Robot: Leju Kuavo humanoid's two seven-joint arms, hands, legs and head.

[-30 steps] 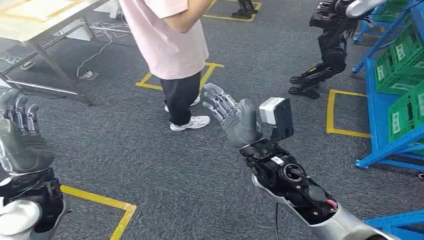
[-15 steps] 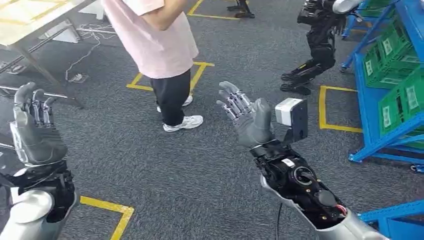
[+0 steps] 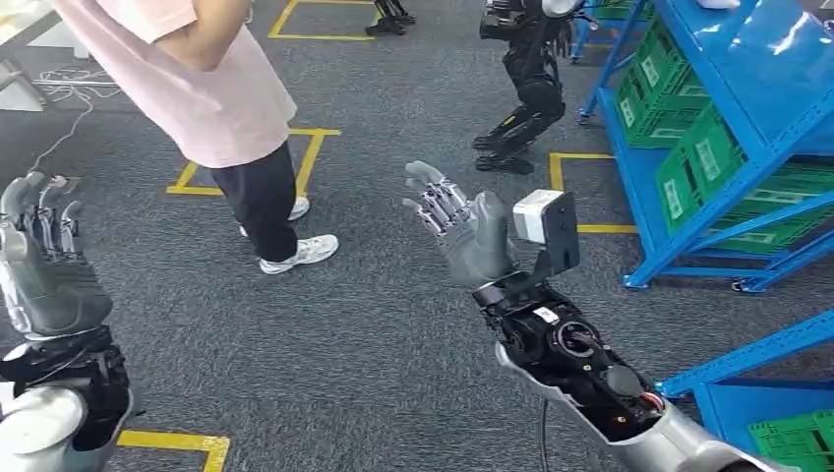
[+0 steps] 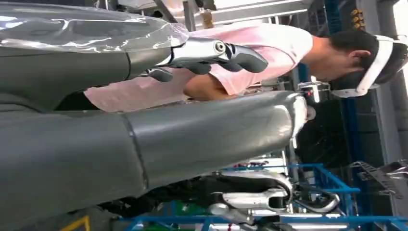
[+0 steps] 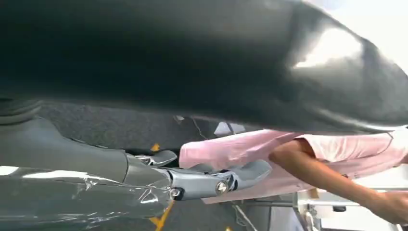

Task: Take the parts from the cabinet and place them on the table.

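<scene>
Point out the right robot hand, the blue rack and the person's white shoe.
right robot hand (image 3: 462, 231), head view, on the grey palm.
blue rack (image 3: 762, 69), head view, on the sloping blue shelf surface.
white shoe (image 3: 300, 254), head view, on the shoe's upper.

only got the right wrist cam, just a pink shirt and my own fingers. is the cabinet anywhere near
Observer: Head view shows a blue rack holding green bins ahead on the robot's right, beyond the empty right hand.
Operator: left hand carrying anything
Observer: No. The left hand is raised with its fingers apart, empty.
Operator: anything else standing around
Observer: A dark robot stands on the carpet by the rack's far end.
</scene>
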